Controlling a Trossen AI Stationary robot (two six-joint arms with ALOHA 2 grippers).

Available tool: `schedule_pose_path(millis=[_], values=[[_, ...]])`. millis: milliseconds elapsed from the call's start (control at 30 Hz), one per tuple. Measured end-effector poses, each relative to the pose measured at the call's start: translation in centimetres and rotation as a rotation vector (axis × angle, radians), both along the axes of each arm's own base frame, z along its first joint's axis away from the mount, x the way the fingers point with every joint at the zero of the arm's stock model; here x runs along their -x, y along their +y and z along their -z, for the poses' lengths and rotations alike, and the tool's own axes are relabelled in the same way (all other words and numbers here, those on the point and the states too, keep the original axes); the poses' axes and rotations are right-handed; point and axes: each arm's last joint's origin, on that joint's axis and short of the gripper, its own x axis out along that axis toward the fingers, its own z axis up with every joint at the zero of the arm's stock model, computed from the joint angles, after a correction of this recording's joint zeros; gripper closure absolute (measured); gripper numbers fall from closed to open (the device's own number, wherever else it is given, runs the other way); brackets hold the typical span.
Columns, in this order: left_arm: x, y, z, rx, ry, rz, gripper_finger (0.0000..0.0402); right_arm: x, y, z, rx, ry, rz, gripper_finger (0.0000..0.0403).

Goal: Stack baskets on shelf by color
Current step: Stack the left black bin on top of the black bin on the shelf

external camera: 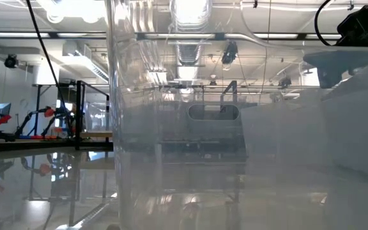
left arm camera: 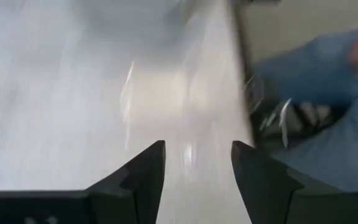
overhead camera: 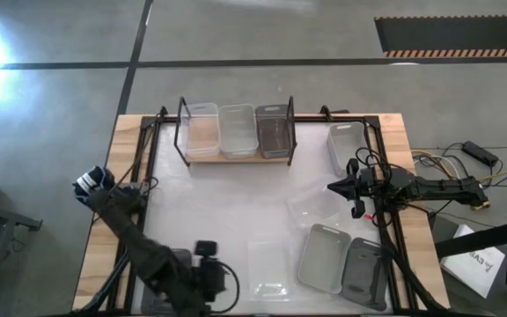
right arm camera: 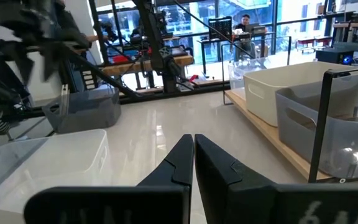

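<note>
The shelf (overhead camera: 236,157) stands at the table's far side and bears three baskets side by side: a translucent white one (overhead camera: 202,130), a light one (overhead camera: 238,130) and a dark grey one (overhead camera: 273,132). On the table lie a translucent basket (overhead camera: 268,264) near the front edge, a light grey one (overhead camera: 324,257), a dark grey one (overhead camera: 365,273) and a pale one (overhead camera: 346,145) at the far right. My left gripper (left arm camera: 197,174) hangs open over bare tabletop at the near left, holding nothing. My right gripper (overhead camera: 334,187) waits shut at the right, pointing level toward the left.
A faint translucent basket (overhead camera: 311,207) lies in the middle right. Another translucent wall (external camera: 171,128) fills the low view. Black frame rails (overhead camera: 152,150) run along the table's sides. A person's legs (left arm camera: 328,81) show past the table's near edge. Bare tabletop lies left of centre (overhead camera: 201,202).
</note>
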Motion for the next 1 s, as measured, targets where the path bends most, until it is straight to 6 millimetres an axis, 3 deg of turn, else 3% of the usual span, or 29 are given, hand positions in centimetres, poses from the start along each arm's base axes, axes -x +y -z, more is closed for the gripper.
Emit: schedule_pose_path(millis=[167, 433, 700, 1000], values=[[3.3, -1.7, 1.6, 0.136, 0.35, -0.15, 0.0233, 0.0, 0.0, 0.0, 0.0, -0.001, -0.001, 0.0394], [7.3, -5.1, 4.3, 0.339, 0.746, -0.319, 0.0233, 0.0, 0.0, 0.0, 0.0, 0.0, 0.0, 0.0394], [8.4, -6.7, 4.4, 0.4, 0.727, -0.304, 0.0233, 0.0, 0.0, 0.0, 0.0, -0.001, 0.0, 0.0394], [7.9, -7.4, 8.2, 0.245, 0.742, -0.161, 0.0233, 0.0, 0.0, 0.0, 0.0, 0.0, 0.0, 0.0394]])
